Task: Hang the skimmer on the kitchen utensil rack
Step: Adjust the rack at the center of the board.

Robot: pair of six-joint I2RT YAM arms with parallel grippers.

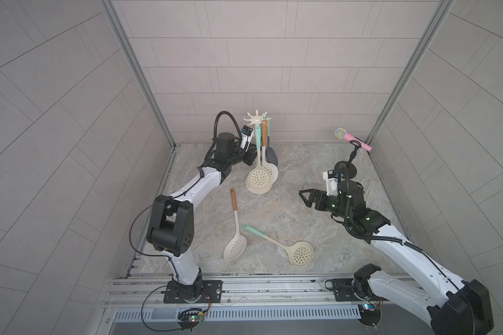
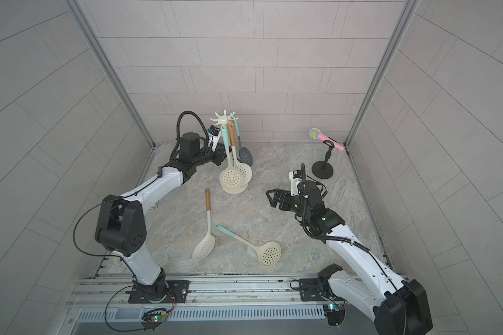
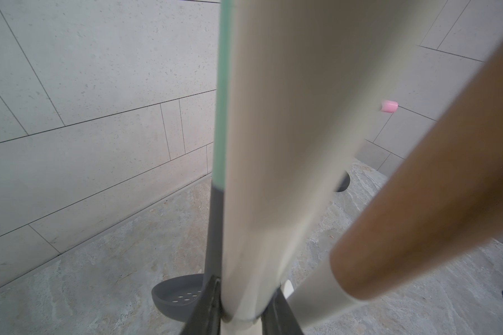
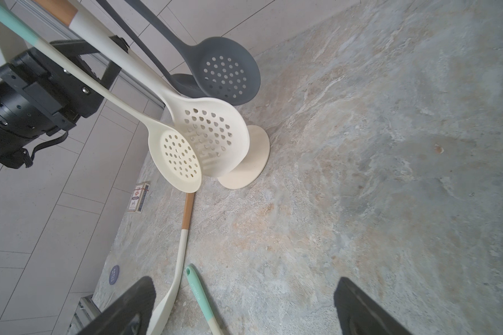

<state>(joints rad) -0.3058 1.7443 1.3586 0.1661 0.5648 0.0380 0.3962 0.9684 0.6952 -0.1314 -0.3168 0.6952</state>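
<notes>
grey tiled walls point(image 1: 244, 58), marbled tabletop point(image 1: 276, 208)

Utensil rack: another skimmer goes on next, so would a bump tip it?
Probably top-heavy: the utensil rack has a slim pole, small round base and several hung skimmers. The left claw clamped on its pole should steady it.

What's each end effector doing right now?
Left end effector: closed on a cream shaft, apparently the pole of the kitchen utensil rack.
Right end effector: open, holding nothing.
</notes>
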